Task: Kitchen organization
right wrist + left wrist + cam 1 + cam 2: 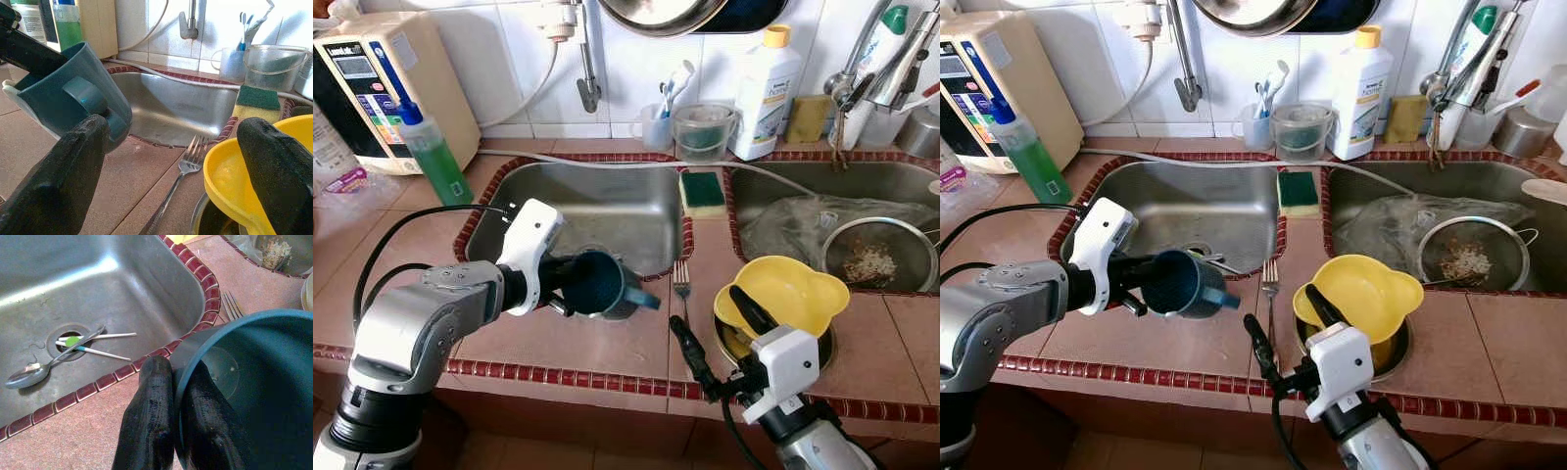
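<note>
Left claw [181,431] pinching the rim of a blue mug [603,285], tipped sideways above the counter [607,343] beside the sink [578,211]. Right claw [171,171] spread wide near the yellow bowl [783,294]. Thin rim pinch: could slip, dropping onto the counter.

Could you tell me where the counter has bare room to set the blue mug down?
The left end effector holds the blue mug over bare tile between the left sink and the counter's front edge. More bare tile lies beside the green soap bottle. By the fork and yellow bowl, where the right end effector sits, it is crowded.
</note>
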`<state>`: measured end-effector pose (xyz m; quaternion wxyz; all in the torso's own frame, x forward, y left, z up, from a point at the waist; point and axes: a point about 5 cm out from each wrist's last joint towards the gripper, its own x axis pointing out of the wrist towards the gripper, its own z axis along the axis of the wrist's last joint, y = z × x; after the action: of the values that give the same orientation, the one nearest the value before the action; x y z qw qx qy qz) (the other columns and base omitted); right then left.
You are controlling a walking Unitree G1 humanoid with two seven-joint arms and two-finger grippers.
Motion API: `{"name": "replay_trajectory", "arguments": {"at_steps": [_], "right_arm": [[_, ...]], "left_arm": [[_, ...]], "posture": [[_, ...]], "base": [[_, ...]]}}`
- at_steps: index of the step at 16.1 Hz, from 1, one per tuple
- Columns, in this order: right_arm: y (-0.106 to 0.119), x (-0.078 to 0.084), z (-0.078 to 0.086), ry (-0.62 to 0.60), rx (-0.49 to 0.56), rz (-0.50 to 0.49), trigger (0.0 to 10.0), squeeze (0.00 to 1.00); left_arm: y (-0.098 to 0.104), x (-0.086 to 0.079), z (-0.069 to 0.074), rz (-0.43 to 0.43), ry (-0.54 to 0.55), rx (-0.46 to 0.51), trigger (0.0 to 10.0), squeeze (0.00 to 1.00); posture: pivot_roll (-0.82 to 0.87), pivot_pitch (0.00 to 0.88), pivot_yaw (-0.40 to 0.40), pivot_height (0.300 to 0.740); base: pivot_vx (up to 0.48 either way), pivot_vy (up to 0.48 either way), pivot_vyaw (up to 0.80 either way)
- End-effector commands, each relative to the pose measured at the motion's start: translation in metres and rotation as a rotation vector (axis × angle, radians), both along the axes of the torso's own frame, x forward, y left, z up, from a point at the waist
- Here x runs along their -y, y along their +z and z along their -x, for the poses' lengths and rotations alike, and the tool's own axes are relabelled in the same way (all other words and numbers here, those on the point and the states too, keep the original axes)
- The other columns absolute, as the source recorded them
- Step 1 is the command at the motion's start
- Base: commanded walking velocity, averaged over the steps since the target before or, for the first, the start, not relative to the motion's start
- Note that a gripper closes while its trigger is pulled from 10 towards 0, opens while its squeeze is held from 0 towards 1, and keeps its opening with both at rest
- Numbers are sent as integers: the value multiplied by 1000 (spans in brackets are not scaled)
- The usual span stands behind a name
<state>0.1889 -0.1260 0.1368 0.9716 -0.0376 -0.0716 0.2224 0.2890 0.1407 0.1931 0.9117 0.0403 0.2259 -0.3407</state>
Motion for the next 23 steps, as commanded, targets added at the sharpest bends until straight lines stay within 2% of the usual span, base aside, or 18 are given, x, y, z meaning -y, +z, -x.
{"name": "replay_trajectory", "arguments": {"at_steps": [1,5,9,10,11,13,14,16,19,21,23], "right_arm": [[8,-1,0,9,27,-11,10000,0],[22,-2,-7,17,76,-22,10000,0],[40,5,-23,-17,125,-58,10000,0],[46,9,-31,-32,140,-57,10000,0],[57,20,-51,-92,152,-40,10000,0],[63,28,-64,-154,152,-28,10000,0],[73,36,-79,-213,147,-58,10000,0],[83,37,-87,-211,141,-78,10000,0],[95,34,-95,-125,104,-128,10000,0],[100,35,-97,-97,100,-132,10000,0],[103,34,-99,-67,68,-153,10000,0]], "left_arm": [[4,-5,-1,11,18,14,0,0],[15,-13,-9,26,39,53,0,0],[29,-25,-27,17,99,132,0,0],[33,-27,-36,22,125,160,10000,0],[40,-26,-50,39,169,230,10000,0],[46,-24,-60,41,215,287,10000,0],[53,-14,-68,61,217,348,10000,0],[52,-4,-74,38,196,366,10000,0],[44,9,-92,-11,192,430,10000,0],[41,16,-101,35,214,481,10000,0],[35,23,-107,68,220,471,10000,0]], "posture": [[-237,88,111,740],[-237,76,104,740],[-239,58,98,740],[-241,49,93,740],[-242,38,87,740],[-240,35,84,740],[-243,29,81,740],[-244,26,76,740],[-245,24,69,740],[-249,28,69,740],[-256,38,67,740]], "base": [[0,0,0],[0,0,0],[0,0,0],[0,0,0],[0,0,0],[0,0,0],[0,0,0],[0,0,0],[0,0,0],[0,0,0],[0,0,0]]}}
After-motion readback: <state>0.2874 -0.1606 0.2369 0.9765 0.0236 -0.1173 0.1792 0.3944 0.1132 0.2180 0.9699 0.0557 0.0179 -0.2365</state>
